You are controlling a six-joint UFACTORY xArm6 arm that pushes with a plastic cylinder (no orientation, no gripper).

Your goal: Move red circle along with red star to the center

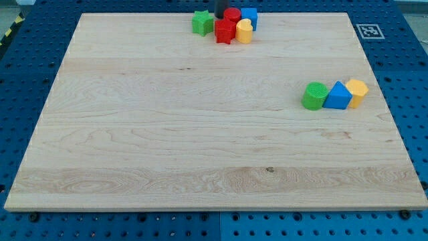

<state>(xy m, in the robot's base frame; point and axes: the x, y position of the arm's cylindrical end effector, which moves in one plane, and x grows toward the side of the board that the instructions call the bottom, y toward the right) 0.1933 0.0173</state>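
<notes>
Two red blocks, red circle (232,14) and red star (225,31), touch; my tip (220,17) beside them.

The rod (219,8) is cut off by the top edge, and my tip's very end cannot be made out behind the far blocks. The red circle (232,15) partly hides the blue block (250,16), shape unclear.

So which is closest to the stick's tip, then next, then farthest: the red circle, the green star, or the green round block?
My tip sits at the view's top.
1. Red circle, just right of it.
2. Green star, on its left; nearly as close.
3. Green round block, far off at the right.
</notes>
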